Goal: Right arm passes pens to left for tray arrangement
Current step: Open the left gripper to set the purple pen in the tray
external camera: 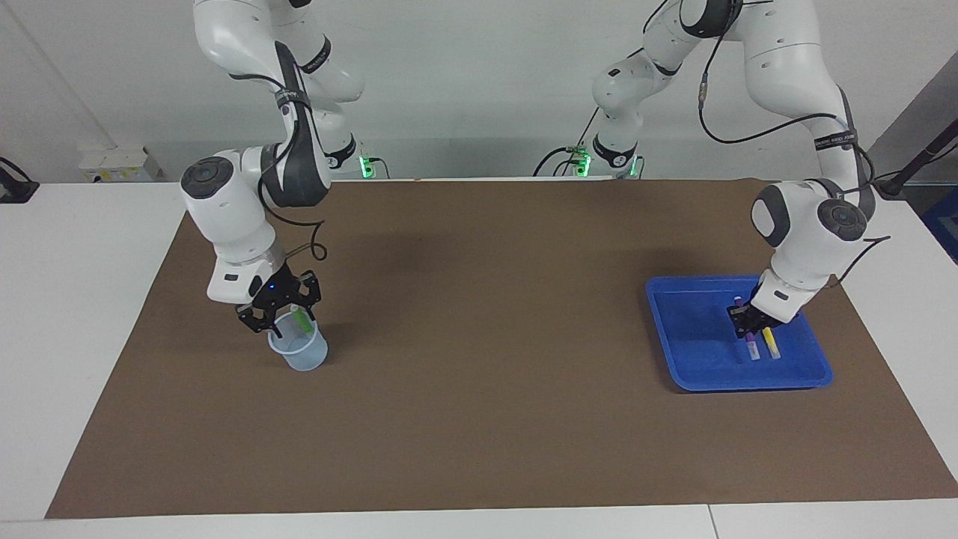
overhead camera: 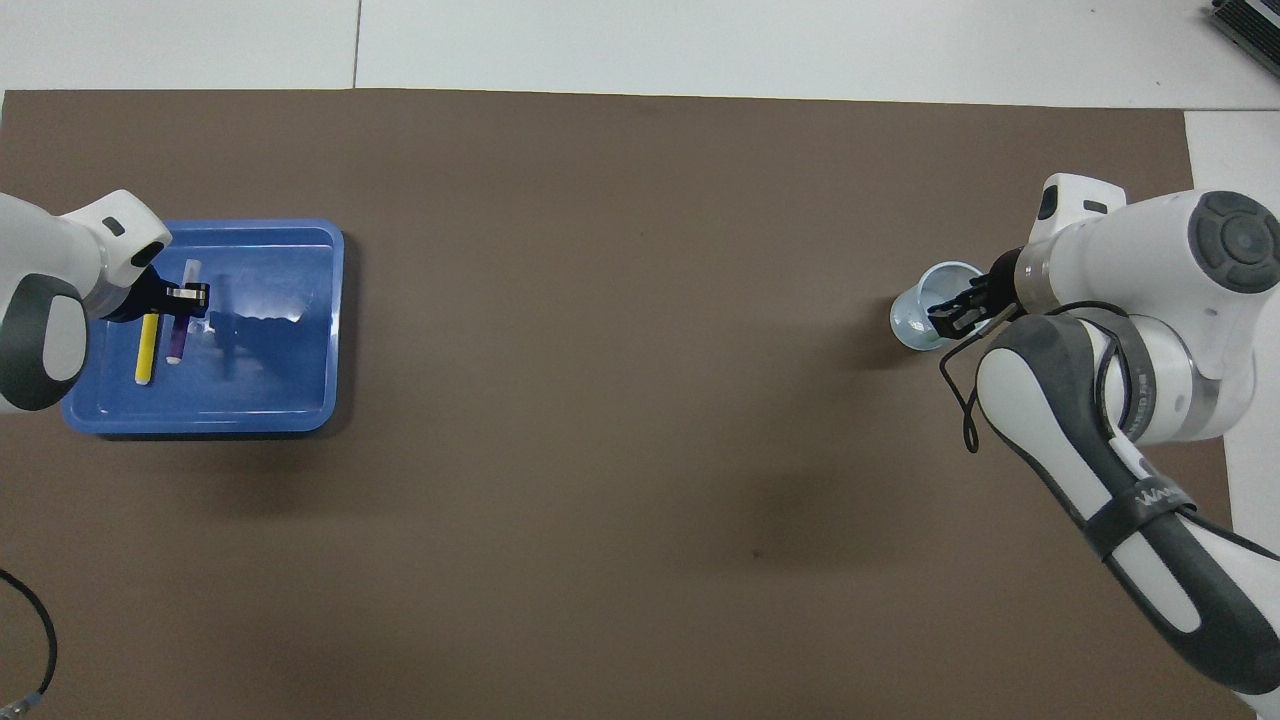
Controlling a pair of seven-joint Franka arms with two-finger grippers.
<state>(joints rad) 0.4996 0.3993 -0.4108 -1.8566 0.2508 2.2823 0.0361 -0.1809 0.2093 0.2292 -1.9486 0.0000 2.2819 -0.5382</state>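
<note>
The blue tray (external camera: 692,363) (overhead camera: 270,385) lies toward the left arm's end of the table. A yellow pen (external camera: 770,343) (overhead camera: 146,350) lies flat in it. My left gripper (external camera: 748,326) (overhead camera: 185,300) is low inside the tray, shut on the purple pen (external camera: 751,348) (overhead camera: 176,342). That pen is tilted, with its lower end right beside the yellow one. My right gripper (external camera: 283,313) (overhead camera: 955,312) hangs over the translucent cup (external camera: 299,358) (overhead camera: 912,322), at the top of the green pen (external camera: 301,320) that stands in it. From overhead the green pen is hidden.
A brown mat (external camera: 479,337) covers most of the white table. The cup stands toward the right arm's end and the tray toward the other, with bare mat between them. A black cable (overhead camera: 30,640) hangs in a loop from the left arm.
</note>
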